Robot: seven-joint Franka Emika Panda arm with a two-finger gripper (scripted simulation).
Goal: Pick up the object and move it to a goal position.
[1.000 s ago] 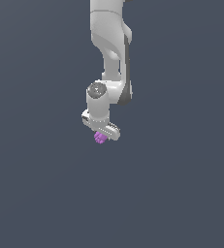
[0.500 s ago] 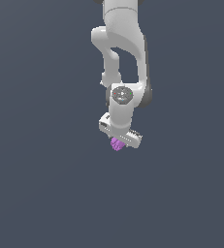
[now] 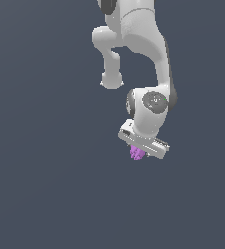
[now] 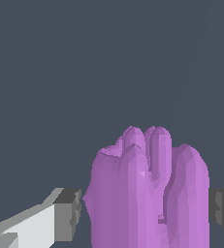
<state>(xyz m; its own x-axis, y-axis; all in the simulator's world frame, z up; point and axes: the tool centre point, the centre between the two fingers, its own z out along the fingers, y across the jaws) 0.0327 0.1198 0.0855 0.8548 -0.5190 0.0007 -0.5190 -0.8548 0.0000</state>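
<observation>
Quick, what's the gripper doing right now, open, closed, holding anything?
Gripper: shut on the purple block, which sits between the two finger pads.

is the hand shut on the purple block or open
Shut on it. In the wrist view the purple block sits between both fingers; outside, it hangs under the hand.

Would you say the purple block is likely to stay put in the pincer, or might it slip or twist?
The block looks rigid: its ridges keep their shape between the fingers. Its lumpy, rounded sides probably give the flat pads uneven contact, so it may twist a little. It is far smaller than the pincer, so it is likely light and should hold.
</observation>
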